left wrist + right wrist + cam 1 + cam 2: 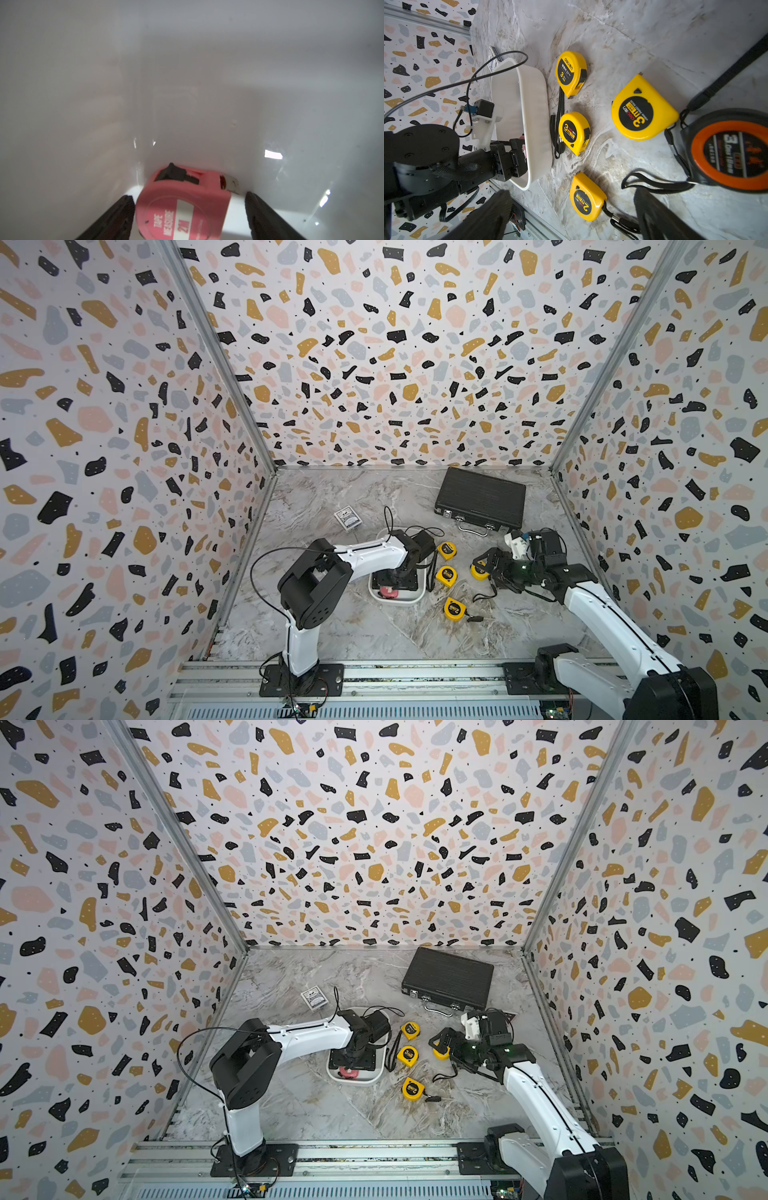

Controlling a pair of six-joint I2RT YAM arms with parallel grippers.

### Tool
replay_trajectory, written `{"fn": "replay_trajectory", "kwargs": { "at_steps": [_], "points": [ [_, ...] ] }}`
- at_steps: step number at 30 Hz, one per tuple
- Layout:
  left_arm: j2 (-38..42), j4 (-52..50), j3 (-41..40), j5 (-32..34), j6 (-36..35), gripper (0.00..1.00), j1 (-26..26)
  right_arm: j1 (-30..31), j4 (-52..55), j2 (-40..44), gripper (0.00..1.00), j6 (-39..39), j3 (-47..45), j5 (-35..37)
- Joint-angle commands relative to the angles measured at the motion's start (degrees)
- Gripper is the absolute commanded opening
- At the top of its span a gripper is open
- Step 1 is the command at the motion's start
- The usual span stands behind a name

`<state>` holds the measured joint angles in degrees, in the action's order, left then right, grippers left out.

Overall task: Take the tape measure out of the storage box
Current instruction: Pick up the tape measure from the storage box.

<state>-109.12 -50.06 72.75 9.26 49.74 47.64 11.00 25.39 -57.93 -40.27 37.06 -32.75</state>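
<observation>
I have my left gripper spread astride the pink plastic tape measure, which lies against the near wall of the shallow white plastic storage box, so pinching and lifting out remain; my right gripper hangs spread outside.

left arm extended forward, wrist bent down, left gripper pointing down, fingers apart; right arm stretched forward, low, right gripper spread wide
</observation>
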Motion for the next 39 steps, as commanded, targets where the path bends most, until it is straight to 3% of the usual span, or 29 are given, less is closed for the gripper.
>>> {"fn": "replay_trajectory", "kwargs": {
  "at_steps": [1, 8, 20, 27, 39],
  "points": [
    [-1.34, 0.82, -1.42, -1.37, -1.60, 0.83, -0.78, 0.37, -0.01, -0.23, 0.98, 0.20, 2.74, 0.41],
    [-2.71, 1.28, -0.66, -3.78, -2.25, 0.64, -1.01, 0.54, 0.44, -0.69, 0.98, 0.58, 3.71, 0.06],
    [1.39, -2.55, 2.54, -3.09, -0.17, 0.02, -1.02, 0.78, 1.25, 3.00, 0.99, 0.08, 1.74, -0.72],
    [8.07, -5.82, 7.52, -3.99, 4.48, 0.00, -1.03, 2.75, -0.53, 7.21, 0.99, -1.60, -0.66, -1.66],
    [13.13, -0.55, 16.46, -12.16, 17.76, 0.00, -0.92, 17.09, -13.84, 10.48, 0.99, -6.61, -2.95, 5.43]
  ]
}}
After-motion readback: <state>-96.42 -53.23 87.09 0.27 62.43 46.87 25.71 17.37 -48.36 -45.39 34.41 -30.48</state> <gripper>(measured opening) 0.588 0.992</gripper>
